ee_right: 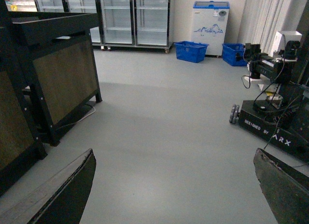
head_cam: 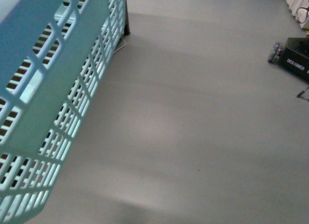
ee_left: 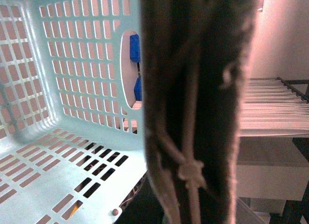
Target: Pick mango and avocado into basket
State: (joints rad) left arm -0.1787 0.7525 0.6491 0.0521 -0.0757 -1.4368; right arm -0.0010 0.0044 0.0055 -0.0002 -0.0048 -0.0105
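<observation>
On your left the basket [head_cam: 48,113] looks empty, its brown handles [ee_left: 193,113] hide your left gripper so you cannot tell its grip, your right gripper [ee_right: 174,156] is wide open and empty, and you must first find the mango and avocado, both out of sight.

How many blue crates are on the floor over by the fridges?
2. One blue crate sits before the white freezer; the other blue crate is nearer the curtain. More may be hidden.
</observation>
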